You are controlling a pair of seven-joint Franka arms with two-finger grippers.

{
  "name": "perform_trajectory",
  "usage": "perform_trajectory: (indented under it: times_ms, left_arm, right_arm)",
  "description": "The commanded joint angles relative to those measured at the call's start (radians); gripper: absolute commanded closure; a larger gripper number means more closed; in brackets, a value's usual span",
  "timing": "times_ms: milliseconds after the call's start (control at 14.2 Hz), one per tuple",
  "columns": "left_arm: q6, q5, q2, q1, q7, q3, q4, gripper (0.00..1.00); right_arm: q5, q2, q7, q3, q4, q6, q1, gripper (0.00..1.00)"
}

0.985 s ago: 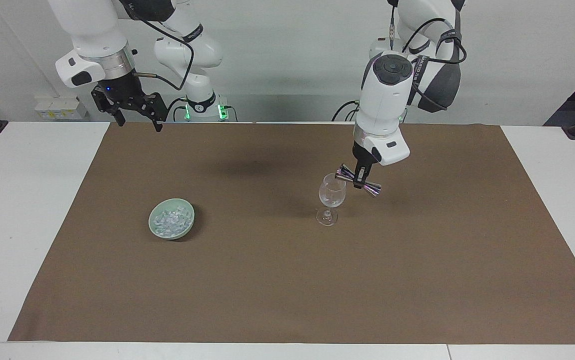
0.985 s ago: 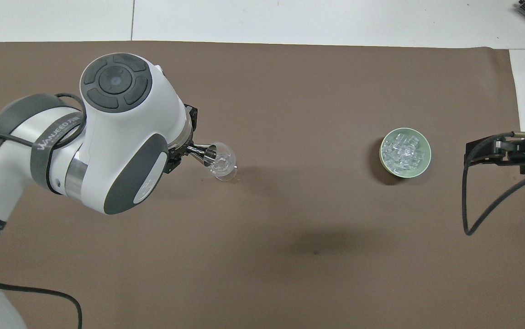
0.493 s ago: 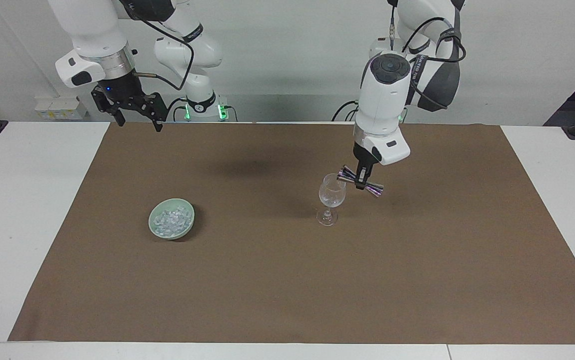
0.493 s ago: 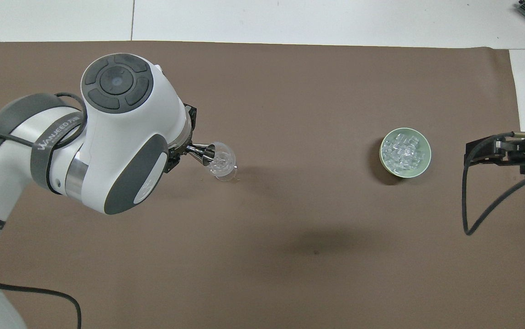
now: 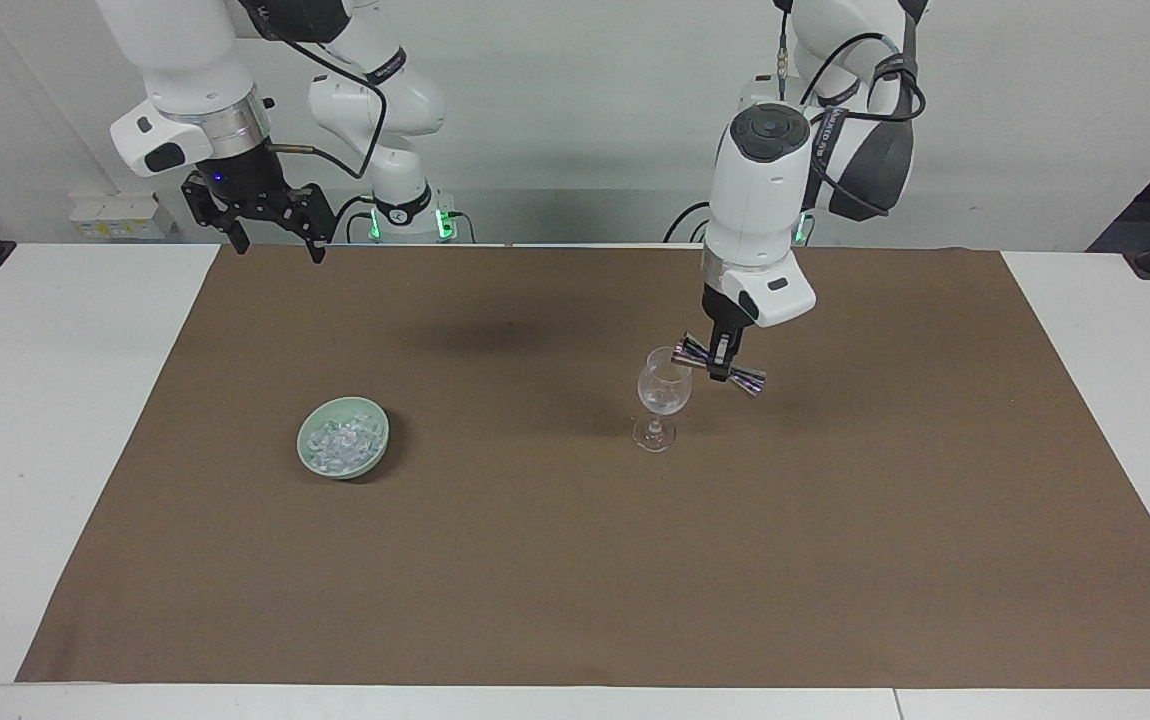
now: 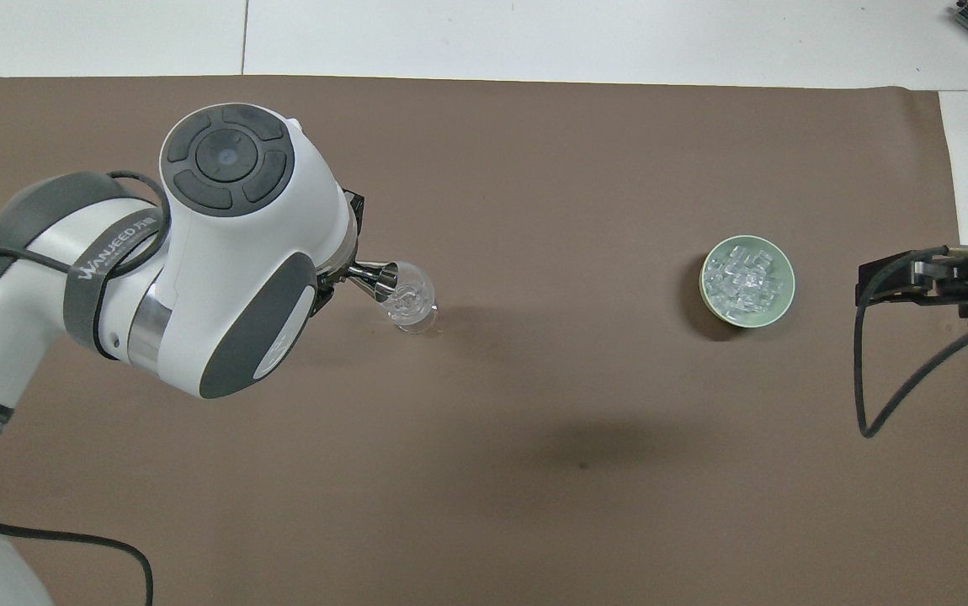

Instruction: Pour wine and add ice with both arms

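Note:
A clear wine glass (image 5: 663,388) (image 6: 411,299) stands on the brown mat (image 5: 575,560). My left gripper (image 5: 725,358) hangs just above its rim, shut on the waist of a metal jigger (image 5: 720,364) (image 6: 374,282). The jigger is tilted, its lower mouth at the glass rim. No wine shows in the glass or the jigger. The ice (image 5: 341,440) (image 6: 745,278) lies heaped in a pale green bowl (image 5: 375,462) toward the right arm's end. My right gripper (image 5: 275,240) (image 6: 896,282) waits open, high over the mat's edge by its base.
The brown mat covers most of the white table (image 5: 55,400). The left arm's bulky wrist (image 6: 231,252) hides its fingers from above. A black cable (image 6: 871,396) loops down from the right wrist.
The left arm's wrist has leaned slightly toward the right arm's end, with the jigger still tilted at the glass rim. The right arm has not moved.

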State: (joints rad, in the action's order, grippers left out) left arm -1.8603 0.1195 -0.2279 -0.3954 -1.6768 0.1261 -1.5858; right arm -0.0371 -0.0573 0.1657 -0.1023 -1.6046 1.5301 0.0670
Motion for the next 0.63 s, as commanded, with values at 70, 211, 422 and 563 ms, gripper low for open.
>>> perform_trajectory:
  times_ms: [70,211,422,563]
  left_arm:
    - [-0.013,0.035,-0.019,-0.026,-0.026,-0.016,0.024,1.0]
    - [-0.017,0.04,-0.019,-0.025,-0.026,-0.016,0.023,1.0]
    - [-0.02,0.055,-0.018,-0.026,-0.026,-0.016,0.023,1.0]
    - [-0.022,0.063,-0.018,-0.025,-0.026,-0.016,0.023,1.0]
  right_arm:
    - [-0.004,-0.022,-0.029,-0.002,-0.028,0.018,0.002,0.0]
    - [-0.004,-0.022,-0.029,-0.002,-0.028,0.018,0.002,0.0]
    - [-0.004,-0.022,-0.029,-0.002,-0.028,0.018,0.002,0.0]
    - [-0.004,-0.022,-0.029,-0.002,-0.028,0.018,0.002,0.0]
